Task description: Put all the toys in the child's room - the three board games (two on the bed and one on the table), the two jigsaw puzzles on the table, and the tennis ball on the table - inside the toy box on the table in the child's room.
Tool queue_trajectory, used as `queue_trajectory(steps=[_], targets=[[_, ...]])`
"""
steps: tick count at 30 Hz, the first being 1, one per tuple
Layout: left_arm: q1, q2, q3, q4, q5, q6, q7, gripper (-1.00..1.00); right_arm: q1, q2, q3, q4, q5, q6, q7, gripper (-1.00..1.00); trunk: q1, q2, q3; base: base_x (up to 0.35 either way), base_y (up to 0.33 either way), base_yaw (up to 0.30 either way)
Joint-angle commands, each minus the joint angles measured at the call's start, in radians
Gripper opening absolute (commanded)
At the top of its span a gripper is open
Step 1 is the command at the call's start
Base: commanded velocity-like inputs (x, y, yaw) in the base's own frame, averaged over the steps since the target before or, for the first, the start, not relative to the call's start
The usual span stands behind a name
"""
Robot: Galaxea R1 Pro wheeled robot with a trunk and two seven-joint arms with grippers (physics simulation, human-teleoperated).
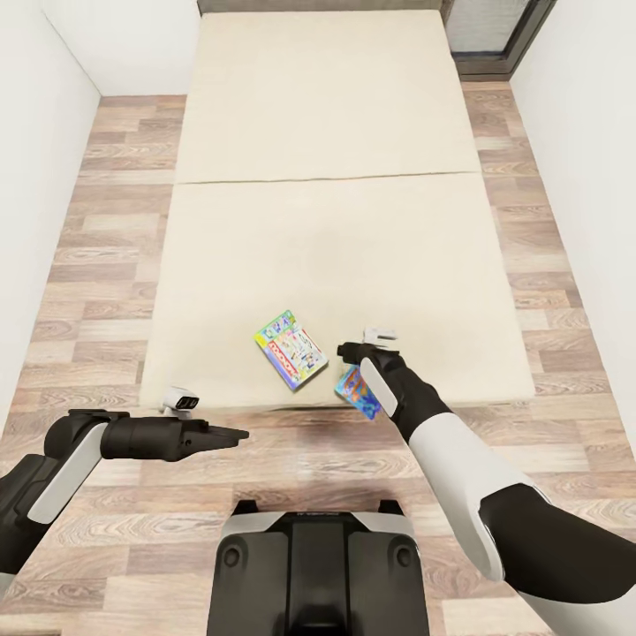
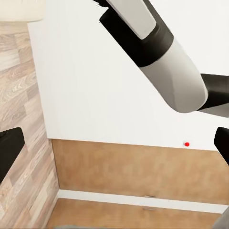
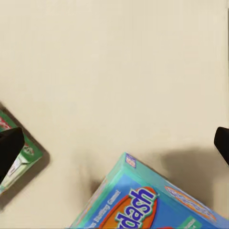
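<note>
Two board games lie near the front edge of the beige bed. One is white-green-red. The other is teal-blue and partly covered by my right arm. My right gripper hovers just above the mattress between the two boxes, open, with nothing between its fingers. My left gripper is open and empty, held over the floor in front of the bed. The table, toy box, jigsaw puzzles and tennis ball are out of view.
Wood-plank floor runs along both sides of the bed, with white walls close on each side. A dark-framed window stands at the far right corner. My base stands at the bed's foot. A red wall button shows.
</note>
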Motion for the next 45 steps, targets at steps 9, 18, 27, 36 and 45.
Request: queue_trajectory(steps=[9,18,27,36,45], targets=[[-0.001,0.001,-0.003,0.0,0.003,0.006,-0.001,1.0,0.081,0.0,-0.008,-0.306,-0.019,0.15,-0.008,1.0,0.001,-0.001,0.013,0.0,0.0,0.0],[-0.001,0.001,-0.003,0.0,0.003,0.005,-0.001,1.0,0.443,-0.106,-0.148,-0.913,-0.184,0.373,0.107,1.0,0.001,-0.001,0.028,0.0,0.0,0.0],[-0.001,0.001,-0.002,0.0,0.003,0.005,0.001,1.0,0.701,-0.293,-0.511,-0.97,-0.412,0.358,0.911,1.0,0.001,-0.001,0.043,0.0,0.0,0.0],[-0.001,-0.001,-0.004,0.0,0.004,0.005,0.055,1.0,0.769,-0.306,-0.578,-0.94,-0.417,0.34,1.049,1.0,0.001,-0.001,0.057,0.0,0.0,0.0],[0.001,-0.001,-0.005,0.0,0.005,0.006,0.066,1.0,0.824,-0.305,-0.589,-0.954,-0.427,0.352,1.073,1.0,0.001,-0.001,0.072,0.0,0.0,0.0]])
